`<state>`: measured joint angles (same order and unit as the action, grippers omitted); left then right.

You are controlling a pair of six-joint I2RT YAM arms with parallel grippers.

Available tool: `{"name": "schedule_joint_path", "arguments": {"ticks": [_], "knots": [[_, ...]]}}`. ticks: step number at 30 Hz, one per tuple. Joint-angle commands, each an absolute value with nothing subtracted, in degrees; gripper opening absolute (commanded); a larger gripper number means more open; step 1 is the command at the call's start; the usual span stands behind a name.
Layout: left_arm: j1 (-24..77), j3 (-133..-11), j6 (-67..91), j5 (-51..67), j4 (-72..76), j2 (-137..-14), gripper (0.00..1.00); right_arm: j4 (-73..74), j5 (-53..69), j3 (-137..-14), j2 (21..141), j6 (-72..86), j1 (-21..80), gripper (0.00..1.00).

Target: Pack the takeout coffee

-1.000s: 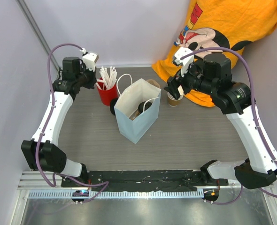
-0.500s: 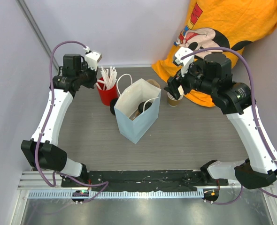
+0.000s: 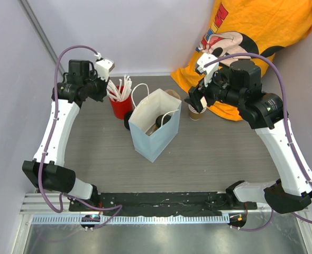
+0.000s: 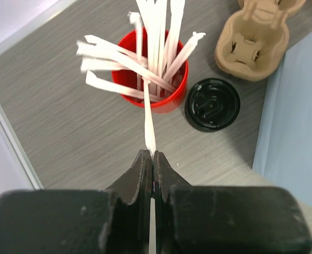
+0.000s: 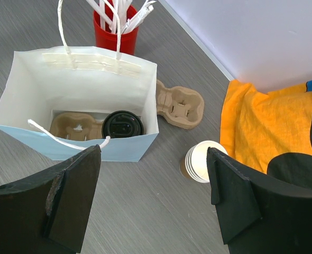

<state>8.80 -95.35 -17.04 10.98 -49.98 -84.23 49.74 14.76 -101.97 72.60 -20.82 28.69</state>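
The takeout coffee [image 5: 122, 125] stands inside the pale blue paper bag [image 5: 82, 143], in a brown pulp carrier tray [image 5: 74, 126]; only its black lid [image 3: 163, 119] shows. My left gripper [image 4: 149, 154] is shut on a thin white stick [image 4: 149, 127], whose far end reaches into the red cup [image 4: 150, 84] of white sticks. In the top view that gripper [image 3: 103, 90] hangs just left of the red cup [image 3: 120, 106]. My right gripper [image 5: 153, 153] is open and empty, above the table between the bag and a stack of brown paper cups [image 5: 203, 160].
A loose black lid [image 4: 212, 105] lies on the table right of the red cup. A second pulp carrier tray [image 5: 180, 103] lies behind the bag. An orange shirt [image 3: 262, 32] covers the back right corner. Walls close the left and back sides.
The left wrist has shifted and turned beside the red cup while it holds the stick, and the sticks in the cup have moved. The right arm has not moved.
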Motion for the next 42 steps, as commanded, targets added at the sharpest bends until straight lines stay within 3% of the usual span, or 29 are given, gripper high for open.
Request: {"name": "schedule_joint_path", "arguments": {"ticks": [1,18,36,42], "knots": [[9.1,-100.4,-18.5,11.3,-54.0,-80.6,0.04,47.9,15.5,-102.3,71.1,-20.1,28.3,0.85],[9.1,-110.9,-18.8,11.5,-60.7,-71.6,0.04,47.4,14.2,-102.3,71.5,-19.7,27.2,0.85],[9.1,-121.2,-11.3,45.9,-63.8,-67.7,0.07,44.2,8.9,-99.5,70.4,-18.5,24.1,0.86],[11.1,-117.6,-12.3,47.6,-64.8,-67.9,0.05,43.8,8.7,-99.2,69.9,-18.1,23.0,0.88]]}}
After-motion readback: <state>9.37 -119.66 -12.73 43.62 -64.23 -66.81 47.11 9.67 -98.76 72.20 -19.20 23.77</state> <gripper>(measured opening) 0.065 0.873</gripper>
